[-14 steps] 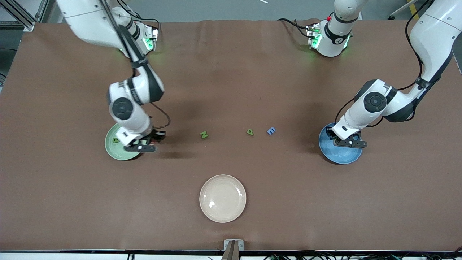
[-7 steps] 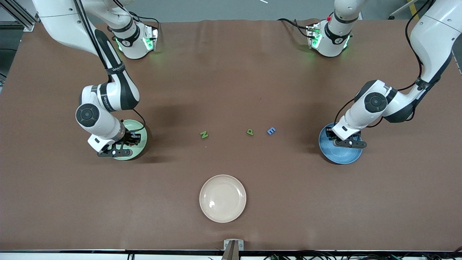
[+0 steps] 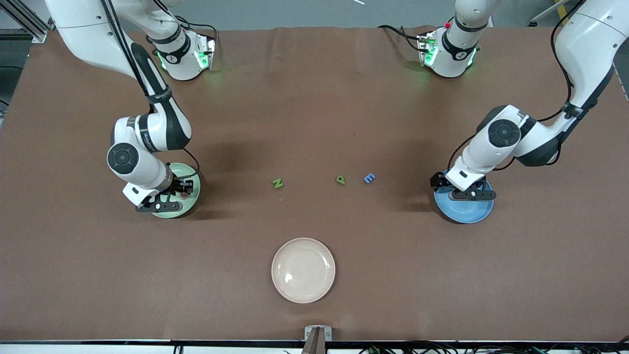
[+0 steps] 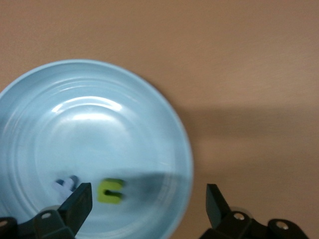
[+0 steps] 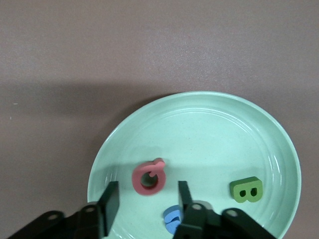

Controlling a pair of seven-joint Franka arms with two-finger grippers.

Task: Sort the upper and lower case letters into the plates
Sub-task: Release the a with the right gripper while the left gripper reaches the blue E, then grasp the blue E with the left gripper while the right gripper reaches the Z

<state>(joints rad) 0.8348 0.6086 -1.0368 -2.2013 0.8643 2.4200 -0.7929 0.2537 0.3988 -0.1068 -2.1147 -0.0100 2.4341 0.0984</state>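
Both drops just made: left gripper (image 4: 144, 199) opened wide over blue plate (image 4: 164, 114), green letter (image 4: 110, 191) released; right gripper (image 5: 144, 204) parted over mint plate (image 5: 209, 124), red letter (image 5: 148, 177) let go; three letters left on table (image 3: 314, 123).

Brown table covering (image 3: 314, 98), slightly wrinkled toward the robots' bases. Cream-white plate (image 3: 303, 270) on it, round and shallow, nothing inside, midway between the two ends of the table, closer to the front camera than anything else on the surface. Small grey bracket (image 3: 317, 334) at the table edge, nearer still to the camera, just below that plate in the front view. Dark cables (image 3: 442, 350) along that same edge. Grey floor (image 3: 295, 12) above the table's upper edge.
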